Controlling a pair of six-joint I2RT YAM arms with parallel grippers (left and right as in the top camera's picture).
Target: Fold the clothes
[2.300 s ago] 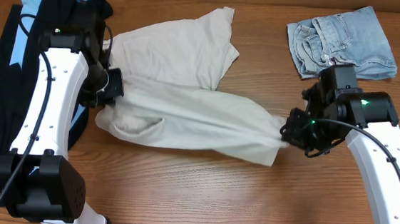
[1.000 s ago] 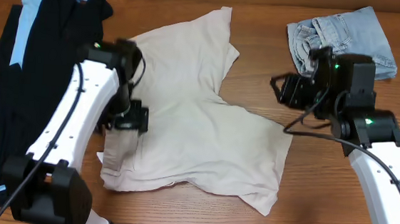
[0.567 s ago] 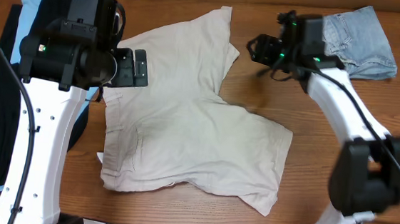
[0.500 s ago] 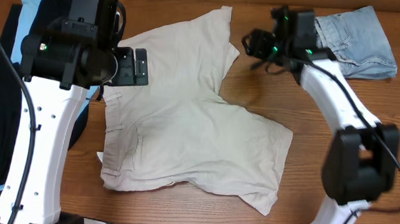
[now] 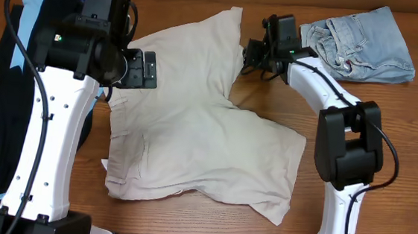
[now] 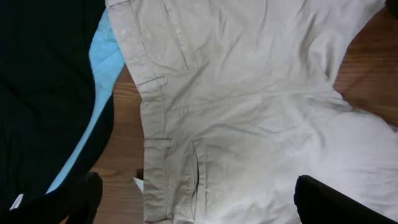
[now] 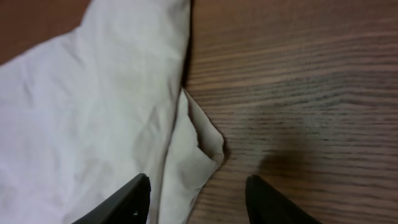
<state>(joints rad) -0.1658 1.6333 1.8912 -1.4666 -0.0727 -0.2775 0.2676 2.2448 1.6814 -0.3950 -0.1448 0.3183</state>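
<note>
The beige khaki shorts (image 5: 200,131) lie spread flat on the table, waistband to the left and both legs to the right. My left gripper (image 5: 144,70) hangs open above the waistband; in the left wrist view its fingers (image 6: 73,199) stand wide apart over the shorts (image 6: 249,112), holding nothing. My right gripper (image 5: 249,57) is open at the hem corner of the far leg. In the right wrist view that corner (image 7: 208,146) lies just ahead of the gripper (image 7: 196,205), untouched. The denim shorts (image 5: 360,43) sit at the back right. The black garment (image 5: 7,116) lies at the left.
The black garment with its light-blue panel (image 6: 102,62) borders the waistband on the left. Bare wood (image 7: 298,93) shows to the right of the far leg's hem. The crumpled denim shorts lie just right of my right arm (image 5: 324,81).
Both grippers let go of the bunched shorts, which now lie flat. My left gripper has moved back over the waistband. My right gripper has moved back and a little left to the far leg's hem.
</note>
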